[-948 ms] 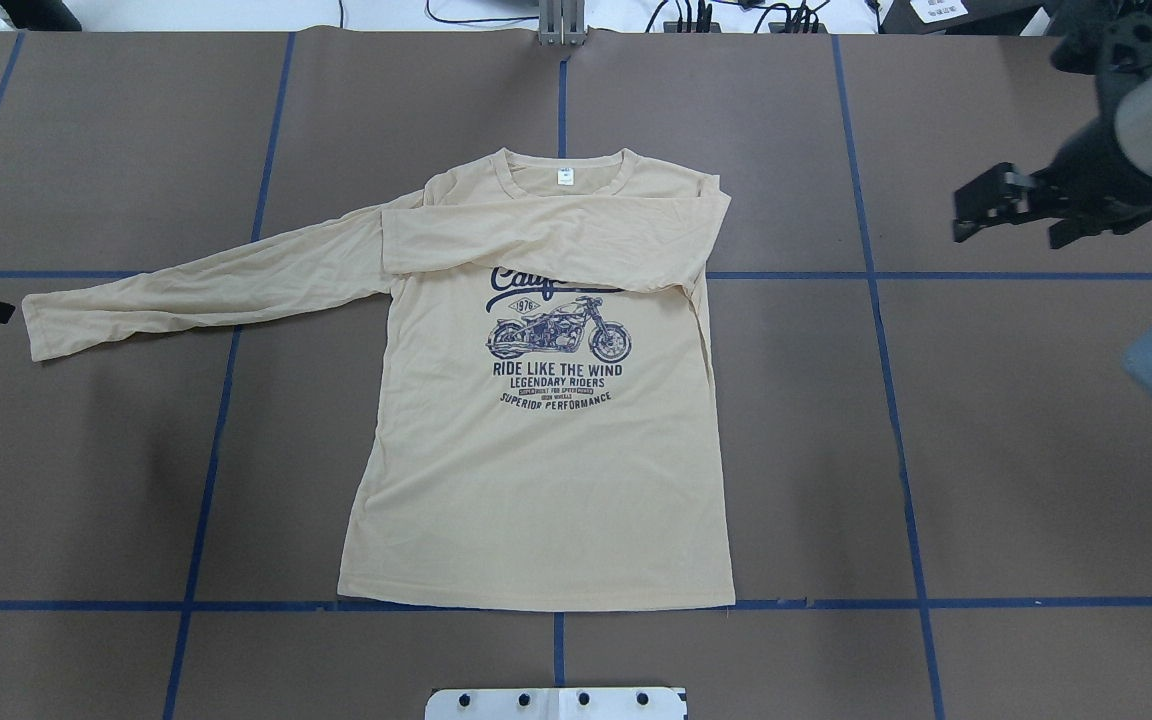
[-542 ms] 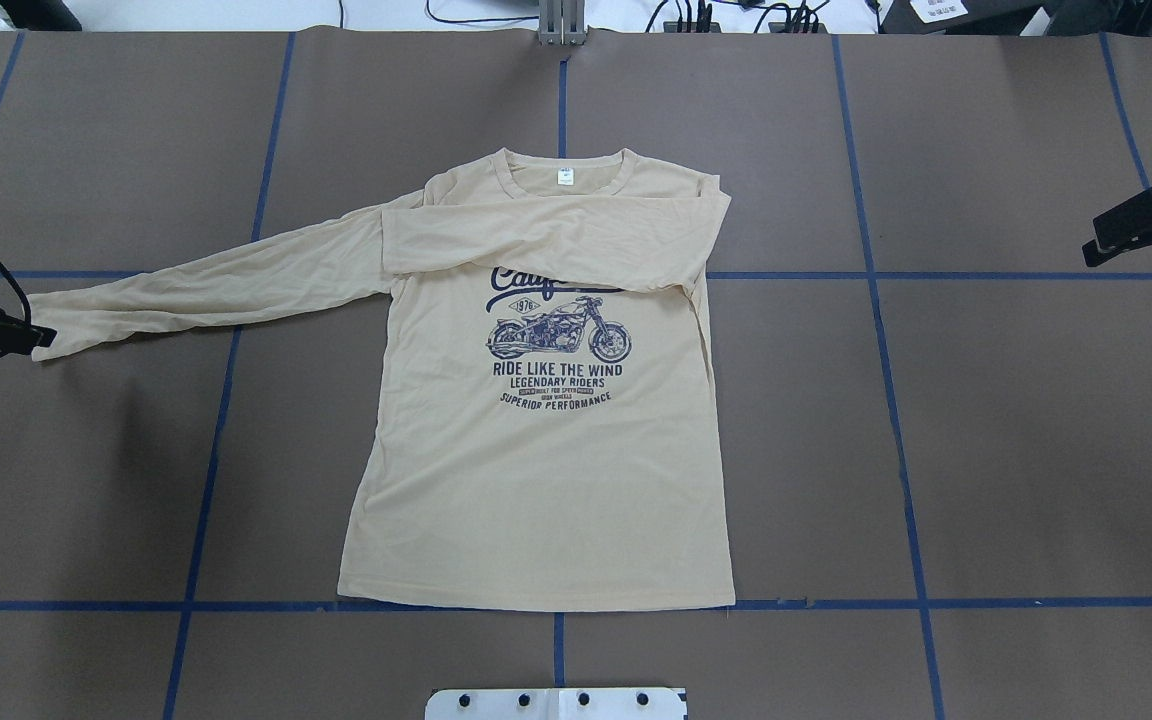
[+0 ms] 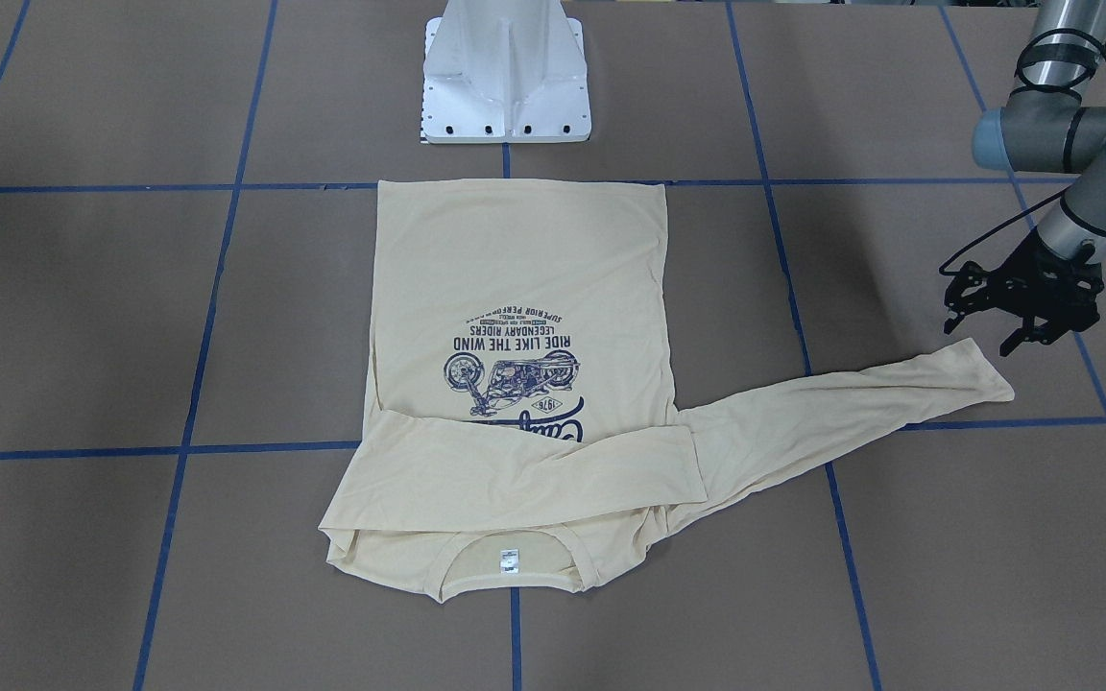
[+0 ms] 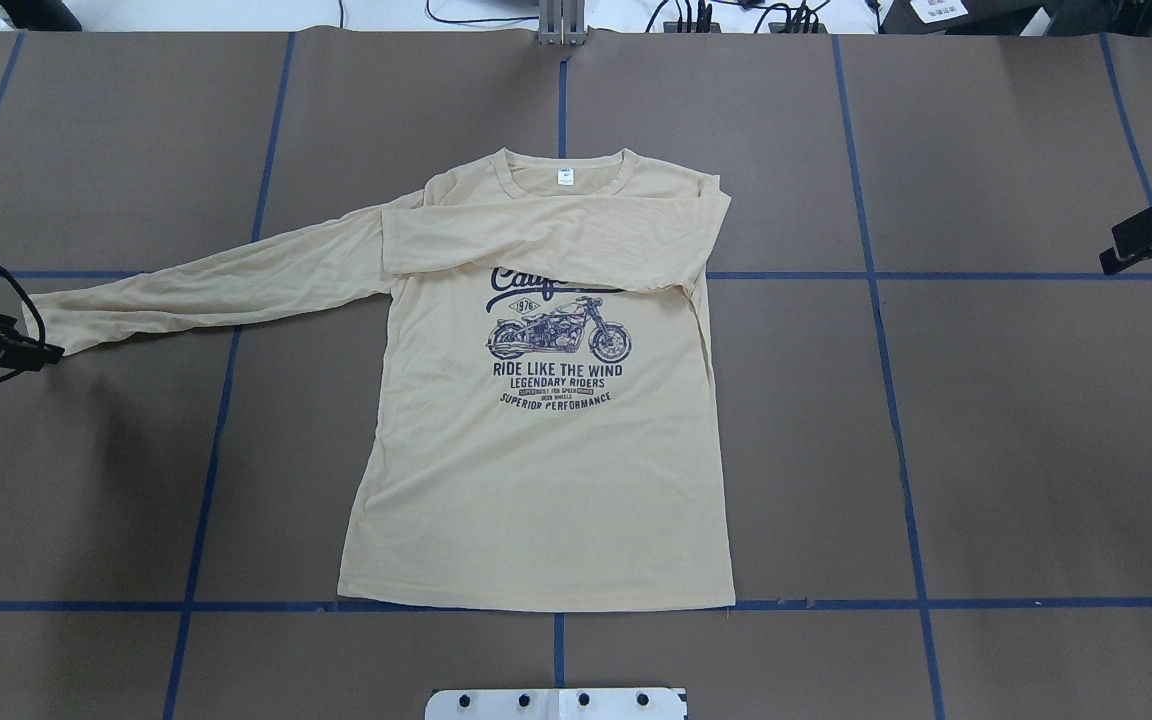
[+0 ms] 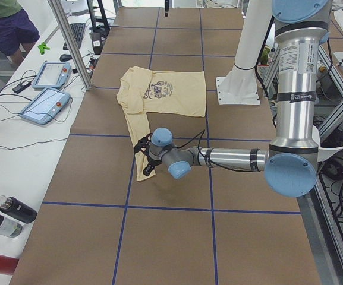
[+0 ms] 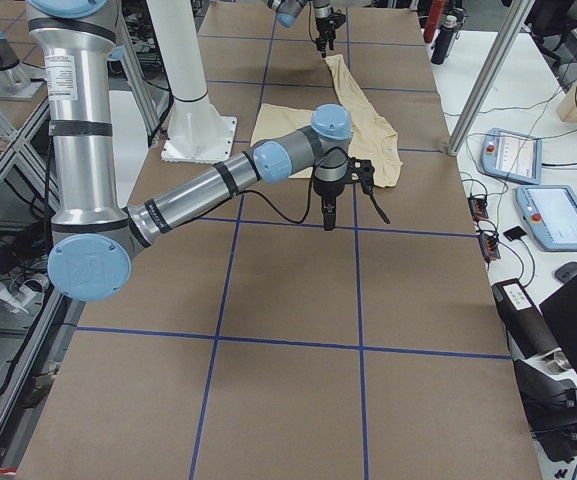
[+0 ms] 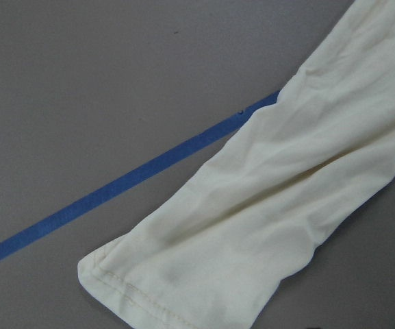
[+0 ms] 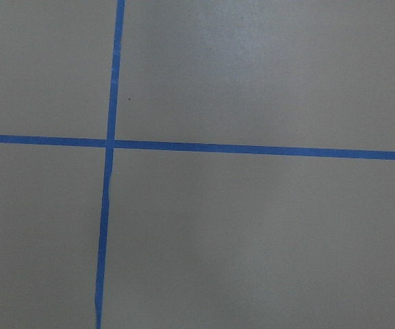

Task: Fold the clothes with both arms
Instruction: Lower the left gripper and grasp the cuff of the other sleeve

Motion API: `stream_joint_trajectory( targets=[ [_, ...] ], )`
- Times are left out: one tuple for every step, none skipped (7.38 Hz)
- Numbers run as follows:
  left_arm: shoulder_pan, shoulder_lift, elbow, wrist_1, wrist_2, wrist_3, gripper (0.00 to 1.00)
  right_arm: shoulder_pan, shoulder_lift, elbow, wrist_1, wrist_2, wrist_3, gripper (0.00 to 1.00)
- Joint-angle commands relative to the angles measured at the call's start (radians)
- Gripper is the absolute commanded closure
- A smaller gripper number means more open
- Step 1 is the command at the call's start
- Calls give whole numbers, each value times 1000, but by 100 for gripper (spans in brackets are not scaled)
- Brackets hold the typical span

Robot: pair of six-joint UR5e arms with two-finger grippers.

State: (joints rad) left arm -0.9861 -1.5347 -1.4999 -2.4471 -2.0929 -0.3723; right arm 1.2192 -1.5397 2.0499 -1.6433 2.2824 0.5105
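The shirt (image 4: 536, 480) lies flat and print-up in the middle of the counter (image 4: 986, 450). One sleeve (image 4: 546, 240) is already folded across the chest, and the other sleeve (image 4: 216, 285) is stretched out toward the robot's left.

Your left end effector (image 3: 980, 336) hangs just at that sleeve's cuff (image 7: 156, 288). Its fingers are spread and it has hold of nothing. The right end effector (image 4: 1151, 235) sits well apart from the shirt at the counter's far side. Its fingers look parted in the right-side view and it is empty too.

Watch the grasp on the cuff. The fabric is thin and lies flat, so the fingers could slide over it and close on nothing, or catch only the top layer, and the sleeve would then open as it lifts.

If you carry it across too low or too fast, the sleeve will likely drag the shoulder along. That would skew the body and rumple the sleeve that is already folded. Held by one point, the long sleeve will probably sag and land twisted.
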Motion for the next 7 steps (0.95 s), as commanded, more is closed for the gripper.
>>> stream_joint_trajectory(
  targets=[
    [20, 4, 7, 2, 2, 3, 33, 0, 0, -2, 0, 0, 2, 0],
    [24, 5, 13, 2, 2, 4, 34, 0, 0, 0, 0, 0, 2, 0],
    [24, 5, 24, 2, 2, 7, 35, 0, 0, 0, 0, 0, 3, 0],
    [32, 5, 29, 2, 2, 7, 38, 0, 0, 0, 0, 0, 3, 0],
    [32, 4, 29, 2, 2, 7, 46, 0, 0, 1, 0, 0, 3, 0],
    [32, -1, 30, 2, 2, 7, 49, 0, 0, 1, 0, 0, 3, 0],
    [32, -2, 32, 2, 4, 9, 49, 0, 0, 1, 0, 0, 3, 0]
  ],
)
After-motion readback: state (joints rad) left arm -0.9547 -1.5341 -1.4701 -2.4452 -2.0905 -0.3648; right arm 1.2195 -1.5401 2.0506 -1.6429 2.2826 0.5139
